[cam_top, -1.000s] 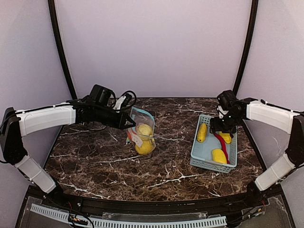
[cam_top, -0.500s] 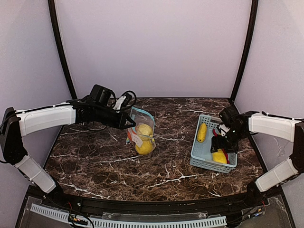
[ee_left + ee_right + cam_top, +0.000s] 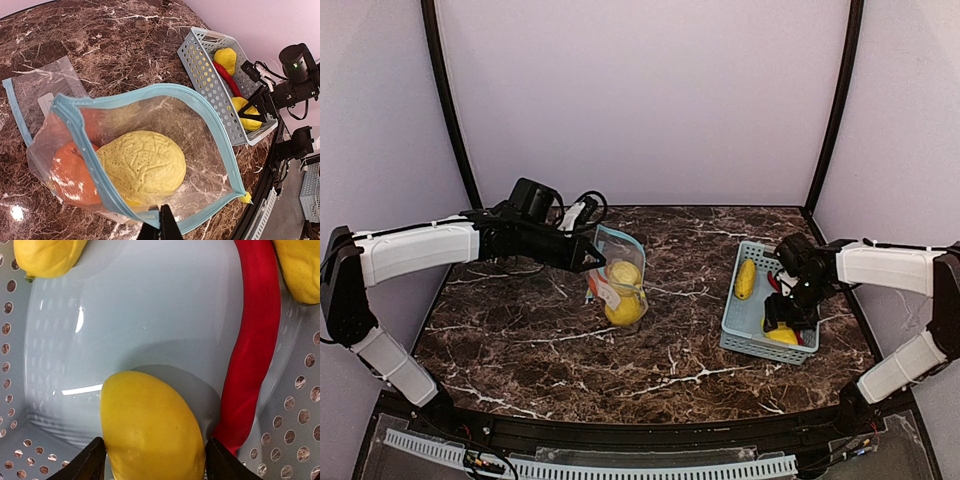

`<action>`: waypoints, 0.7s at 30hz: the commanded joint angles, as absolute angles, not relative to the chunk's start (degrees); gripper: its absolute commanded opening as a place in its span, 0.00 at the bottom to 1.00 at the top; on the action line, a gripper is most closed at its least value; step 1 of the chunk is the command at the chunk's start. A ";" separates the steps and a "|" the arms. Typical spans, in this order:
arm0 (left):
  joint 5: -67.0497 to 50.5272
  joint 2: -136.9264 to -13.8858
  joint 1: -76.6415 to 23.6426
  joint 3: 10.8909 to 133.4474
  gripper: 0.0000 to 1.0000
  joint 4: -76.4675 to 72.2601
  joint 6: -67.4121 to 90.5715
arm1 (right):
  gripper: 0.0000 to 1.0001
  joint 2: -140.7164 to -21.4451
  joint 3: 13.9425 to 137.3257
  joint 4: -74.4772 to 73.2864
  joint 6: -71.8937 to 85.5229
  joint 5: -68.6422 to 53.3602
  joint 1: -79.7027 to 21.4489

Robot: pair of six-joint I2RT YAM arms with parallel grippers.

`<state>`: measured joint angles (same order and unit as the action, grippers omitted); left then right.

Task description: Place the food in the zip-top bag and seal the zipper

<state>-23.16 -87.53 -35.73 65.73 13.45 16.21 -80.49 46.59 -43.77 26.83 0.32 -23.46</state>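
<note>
- the dark marble counter [image 3: 670, 370] carries the whole job, with the bag left of centre and the basket on my right side.
- the zip-top bag [image 3: 205, 150] stands with its mouth open. my left claw [image 3: 161, 222] is pinched together on the near blue rim.
- inside the bag lie a bumpy yellow fruit [image 3: 142, 167] and the orange [image 3: 70, 175] beside it. the zipper is not yet sealed.
- the pale blue basket [image 3: 740, 335] sits well apart from the bag. the rest of the food is in it, two yellow pieces [image 3: 47, 255] at the far end.
- my right arm is the nearer one. it reaches down into the basket while the left is busy with the bag.
- the red chili [image 3: 252, 340] runs lengthwise along the basket floor, just beside the fruit i am after.
- that yellow fruit [image 3: 150, 425] lies directly under my right claw [image 3: 152, 462]. its long axis points away from me, so my fingers span its narrow width.
- the right claw's fingers are apart, one on each side of the fruit. i judge they are not clamped yet.
- once i have the fruit, the carry goes left across the counter to the bag's mouth.
</note>
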 commanded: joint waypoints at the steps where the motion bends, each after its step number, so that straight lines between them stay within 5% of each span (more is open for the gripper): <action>1: -23.64 -86.80 -35.51 66.53 0.01 14.00 15.64 | 0.68 -82.00 45.99 -43.67 27.63 1.80 -24.35; 15: -25.00 -86.02 -35.76 66.41 0.01 13.38 15.12 | 0.58 -73.93 56.35 -49.33 26.30 5.53 -25.08; 21: -27.28 -85.19 -36.86 66.05 0.01 11.96 13.98 | 0.56 -65.67 63.69 -43.83 24.65 -8.78 -25.69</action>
